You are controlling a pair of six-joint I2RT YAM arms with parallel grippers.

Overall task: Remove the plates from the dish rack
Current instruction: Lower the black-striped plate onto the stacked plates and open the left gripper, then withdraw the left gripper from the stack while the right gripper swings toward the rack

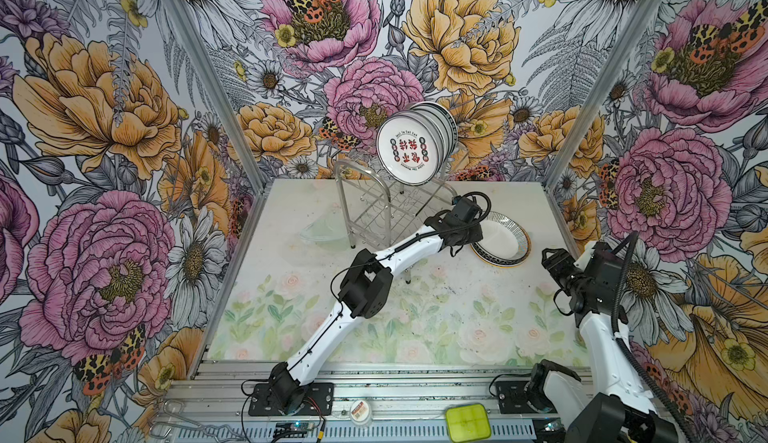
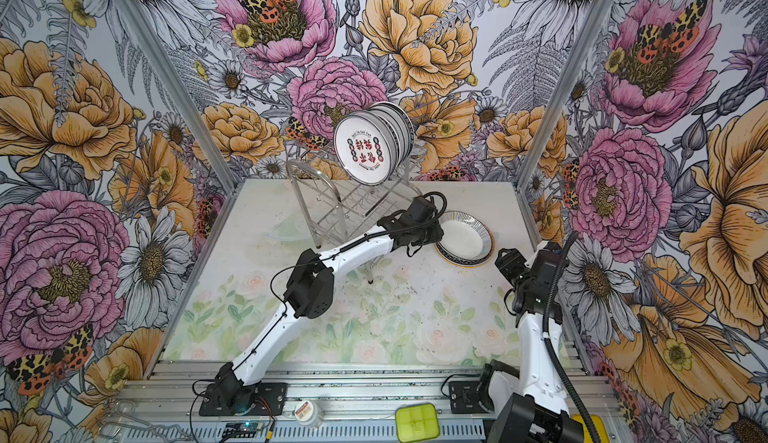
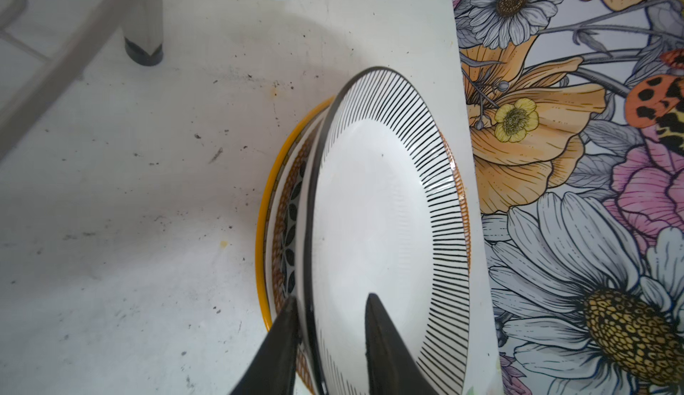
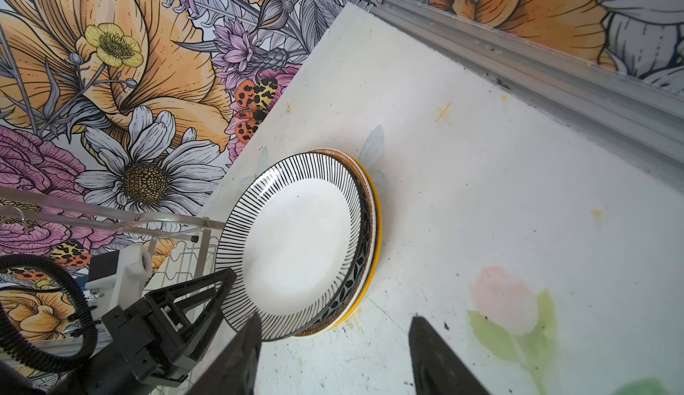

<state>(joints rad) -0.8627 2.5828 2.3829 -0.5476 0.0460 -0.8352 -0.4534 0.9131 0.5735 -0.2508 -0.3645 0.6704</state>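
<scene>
Several plates [image 1: 409, 152] stand on edge in the far end of the dish rack's [image 1: 374, 208] upper tier, the front one bearing red characters. On the bench [image 1: 415, 316] to the right of the rack lies a small stack. Its top piece is the striped plate [image 3: 370, 226], off-centre on the leaf-patterned plate [image 3: 287, 234] beneath and seemingly a little tilted.

Your left hand [image 3: 332, 297] sits astride the striped plate's near rim, part-open, with one finger outside and below the rim and one over the well. There is a clear gap on the inner side, so it looks like no real pinch. Your right hand [image 4: 335, 317] hovers beside the stack, wide open and empty.

The main risk is the exit. If you pull back low or at an angle, the outer finger can catch under the rim, lift it and let it drop, or drag the plate off the stack. Glazed ceramic on ceramic likely slides easily and chips.

The stack also sits close to the bench's edge by the wall, so any push that way leaves little room.

Mind the left forearm too. It lies just beside the rack's front leg, and a careless swing could jolt the rack and tip the standing plates.
</scene>
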